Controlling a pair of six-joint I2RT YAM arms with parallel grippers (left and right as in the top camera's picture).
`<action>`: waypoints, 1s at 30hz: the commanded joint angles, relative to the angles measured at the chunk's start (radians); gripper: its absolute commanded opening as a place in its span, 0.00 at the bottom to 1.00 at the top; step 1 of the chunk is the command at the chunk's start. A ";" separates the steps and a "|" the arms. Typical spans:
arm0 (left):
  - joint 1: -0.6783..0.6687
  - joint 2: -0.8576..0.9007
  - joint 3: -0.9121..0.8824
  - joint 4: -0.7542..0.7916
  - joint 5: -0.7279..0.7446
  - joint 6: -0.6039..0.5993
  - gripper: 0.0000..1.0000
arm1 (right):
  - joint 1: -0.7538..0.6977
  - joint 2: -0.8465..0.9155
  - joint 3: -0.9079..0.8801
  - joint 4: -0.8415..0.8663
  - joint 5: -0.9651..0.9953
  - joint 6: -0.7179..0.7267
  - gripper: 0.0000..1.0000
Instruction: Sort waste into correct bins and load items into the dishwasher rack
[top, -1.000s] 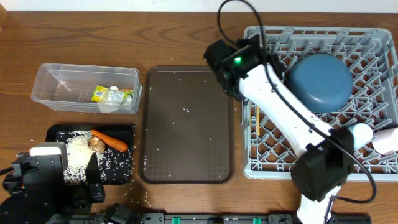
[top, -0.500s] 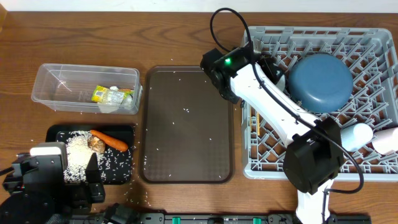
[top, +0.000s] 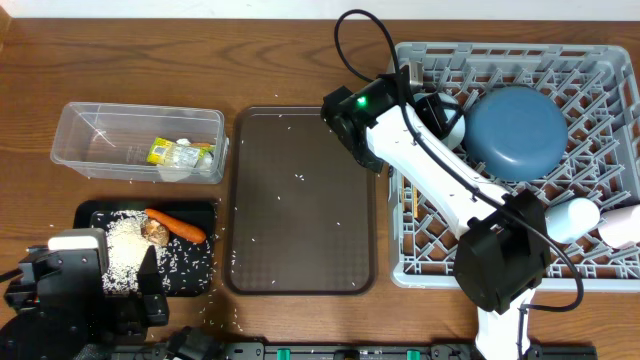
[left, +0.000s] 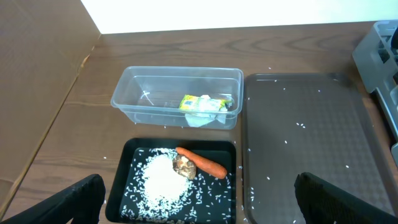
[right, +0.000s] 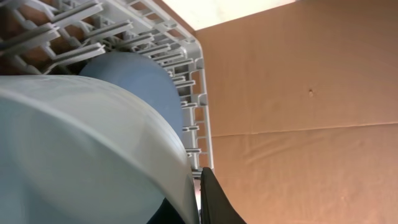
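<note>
The white bowl with light-blue outside (right: 81, 143) is judged stiff, slippery and breakable, best taken by its thin rim, where it appears pinched by the clenched right gripper (right: 200, 193). It is held upper middle in the overhead view, over the grey lattice dishwasher rack (top: 425, 255), beside the large blue round plate (top: 520, 130).

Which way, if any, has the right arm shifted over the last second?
Only slightly. The right arm has edged left, while its gripper has hardly moved and stays over the rack.
</note>
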 joint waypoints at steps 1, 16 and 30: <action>0.006 0.002 0.009 -0.001 -0.009 -0.008 0.98 | -0.023 0.010 0.014 -0.001 0.060 0.016 0.02; 0.006 0.002 0.009 -0.001 -0.009 -0.008 0.98 | -0.069 0.066 0.012 -0.019 0.013 0.003 0.02; 0.006 0.002 0.009 -0.001 -0.009 -0.008 0.98 | -0.061 0.157 0.012 -0.042 0.011 0.003 0.02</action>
